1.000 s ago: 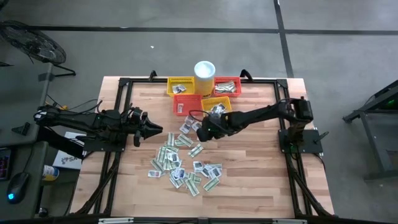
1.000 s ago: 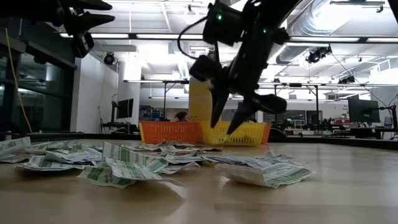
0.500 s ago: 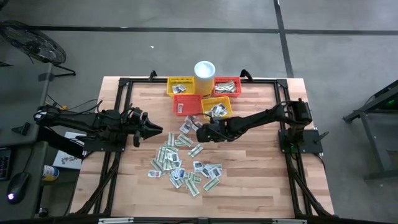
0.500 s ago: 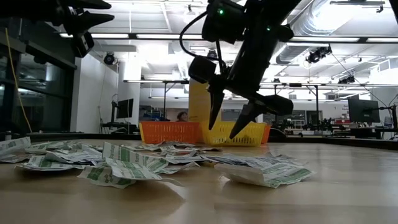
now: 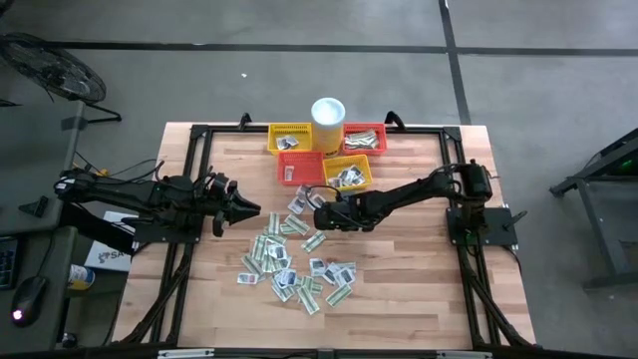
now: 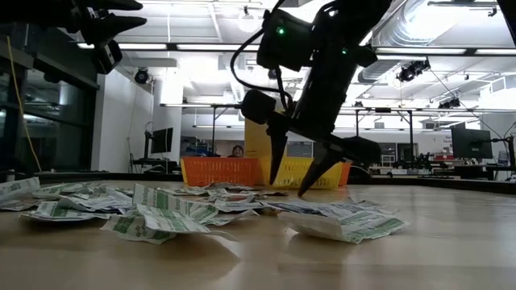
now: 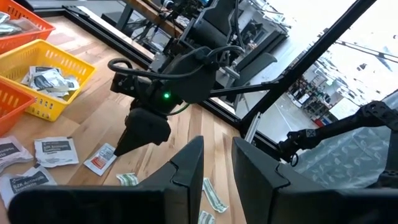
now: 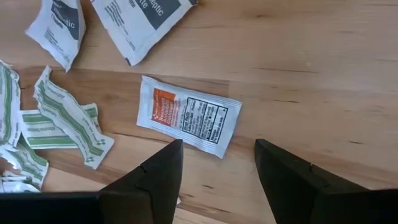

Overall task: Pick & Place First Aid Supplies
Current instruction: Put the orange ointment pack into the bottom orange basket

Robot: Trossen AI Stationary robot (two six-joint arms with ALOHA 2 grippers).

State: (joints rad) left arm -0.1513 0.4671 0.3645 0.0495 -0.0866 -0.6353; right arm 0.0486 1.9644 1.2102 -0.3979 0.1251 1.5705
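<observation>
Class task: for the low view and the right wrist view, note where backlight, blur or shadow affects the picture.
Low view: bright ceiling lights silhouette the right pincer; nearest sachets blur. Right wrist view: a shadow band crosses the table beside the orange-printed sachet.

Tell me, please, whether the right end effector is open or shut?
Open: the right end effector has a bare gap between its fingers, above an orange-printed sachet.

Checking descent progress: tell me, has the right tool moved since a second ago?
Yes. The right tool has dropped lower against the yellow basket, open, nearer the table.
</observation>
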